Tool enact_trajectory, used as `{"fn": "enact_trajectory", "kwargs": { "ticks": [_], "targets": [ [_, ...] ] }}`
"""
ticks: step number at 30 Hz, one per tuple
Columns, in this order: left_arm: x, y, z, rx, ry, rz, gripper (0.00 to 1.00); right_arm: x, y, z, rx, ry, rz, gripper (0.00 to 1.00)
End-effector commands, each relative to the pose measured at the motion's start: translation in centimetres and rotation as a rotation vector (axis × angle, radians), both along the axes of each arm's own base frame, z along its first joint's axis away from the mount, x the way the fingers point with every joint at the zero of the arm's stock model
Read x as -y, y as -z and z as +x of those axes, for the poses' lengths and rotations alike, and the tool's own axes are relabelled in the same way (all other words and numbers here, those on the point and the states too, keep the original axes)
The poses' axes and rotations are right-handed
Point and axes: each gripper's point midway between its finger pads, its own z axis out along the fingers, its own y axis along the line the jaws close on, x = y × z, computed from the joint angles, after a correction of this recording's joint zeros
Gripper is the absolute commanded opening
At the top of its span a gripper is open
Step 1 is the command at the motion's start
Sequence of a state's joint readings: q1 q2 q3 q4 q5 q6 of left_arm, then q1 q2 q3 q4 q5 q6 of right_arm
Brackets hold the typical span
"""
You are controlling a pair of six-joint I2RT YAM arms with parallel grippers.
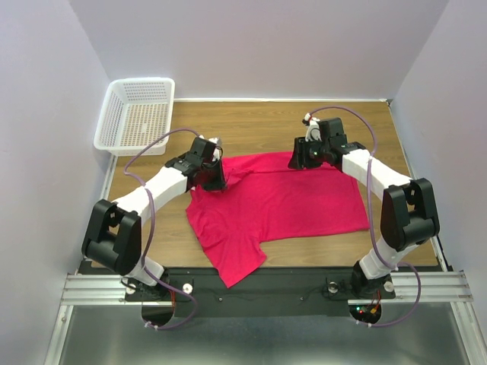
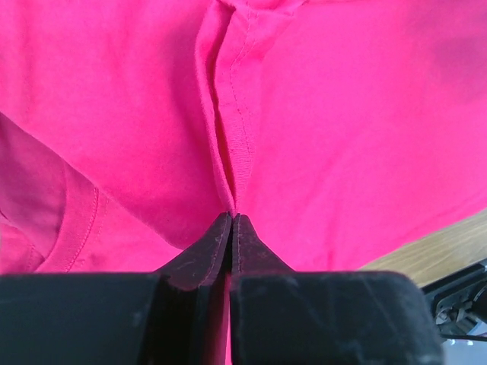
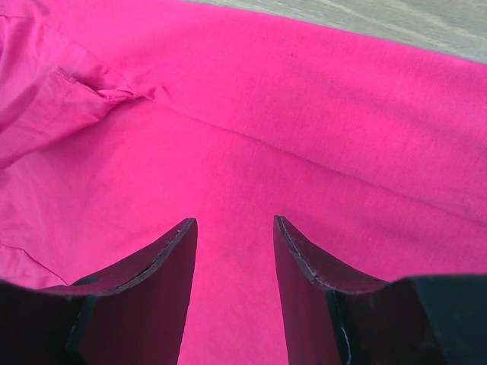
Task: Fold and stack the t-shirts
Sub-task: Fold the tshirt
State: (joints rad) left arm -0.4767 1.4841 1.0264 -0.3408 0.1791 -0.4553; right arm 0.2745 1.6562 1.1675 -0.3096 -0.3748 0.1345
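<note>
Crimson-pink cloth: the t-shirt [image 1: 281, 201] lies spread on the wooden table [image 1: 251, 125], roughly at its centre in your top view. The body is mostly flat. One flap trails toward 7 o'clock and reaches over the table's near edge onto the dark strip there.

Left gripper [image 1: 213, 179]: at the shirt's 10 o'clock corner, raised above the table. In your left wrist view its [image 2: 230, 217] fingers [image 2: 209, 251] are pressed together with a raised ridge of the t-shirt [image 2: 342, 114] pinched between the tips. A stitched seam runs up that ridge toward 12 o'clock. A second hemmed edge shows at 8 o'clock. A sliver of wood shows at 4 o'clock.

Right gripper [image 1: 300, 160]: at the shirt's far edge, about 1 o'clock from the cloth's middle. In your right wrist view its [image 3: 232, 220] fingers [image 3: 152, 266] stand apart with the t-shirt [image 3: 304, 137] showing in the gap. Nothing is gripped. The tips do not touch the fabric. A small pucker with a stitched hem sits at 10 o'clock, and the table [image 3: 396, 19] shows beyond the shirt's edge at 1 o'clock.

Labels and writing: only seams and hem stitching can be made out. The collar area is bunched, so you cannot tell whether a neck tag is there.

White mesh basket [image 1: 141, 82]: at the table's 10 o'clock corner, well apart from the shirt.
</note>
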Motion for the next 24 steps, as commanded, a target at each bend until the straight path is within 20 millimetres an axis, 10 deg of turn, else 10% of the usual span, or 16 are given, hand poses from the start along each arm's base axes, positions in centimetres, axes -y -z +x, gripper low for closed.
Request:
{"fn": "enact_trajectory", "kwargs": {
  "ticks": [1, 9, 16, 24],
  "targets": [
    [0.5, 1.1, -0.5, -0.014, 0.003, -0.027, 0.15, -0.2, -0.6, -0.1, 0.028, -0.016, 0.011, 0.51],
    [-0.5, 0.1, 0.1, 0.043, -0.04, -0.012, 0.68, -0.2, -0.4, 0.2, 0.016, -0.002, 0.012, 0.51],
    [-7.4, -2.0, 6.0, 0.167, -0.215, 0.055, 0.7, -3.4, -0.9, 1.3, 0.024, -0.045, 0.028, 0.51],
    [-11.9, 0.7, 12.8, 0.162, -0.313, 0.163, 0.59, -9.1, -1.0, 5.3, 0.115, -0.04, 0.002, 0.48]
  ]
}}
